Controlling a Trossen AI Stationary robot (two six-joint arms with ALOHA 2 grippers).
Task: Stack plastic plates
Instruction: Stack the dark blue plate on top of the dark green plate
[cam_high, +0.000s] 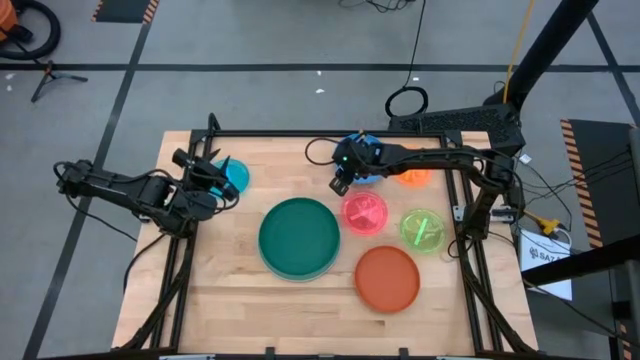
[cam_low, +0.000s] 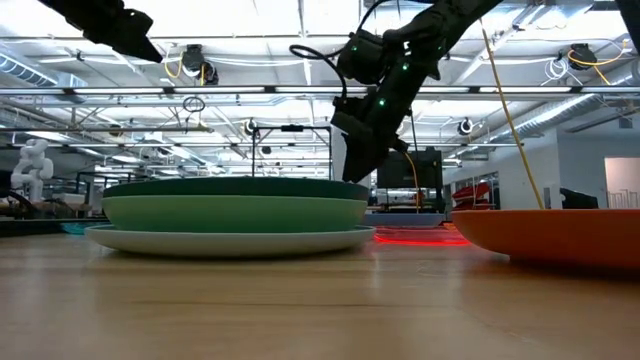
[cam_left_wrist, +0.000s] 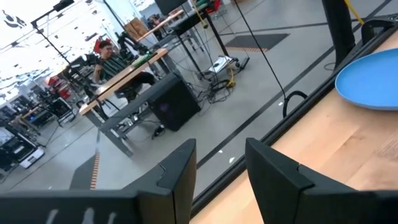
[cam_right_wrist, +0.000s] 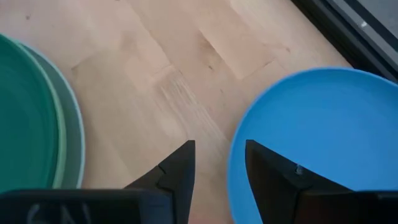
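A stack of large plates, dark green on top, lies mid-table; the low view shows the light green one and a pale one under it. A blue plate lies flat at the far side. My right gripper hovers open over its rim, one finger above the plate and one above bare wood. It does not touch the plate. My left gripper stands open at the far left, beside a small cyan plate, with nothing between its fingers.
A small orange plate, a pink one and a lime one lie on the right half. An orange-red plate lies near the front. A black frame runs along the table's edges. A person sits at a desk beyond the table.
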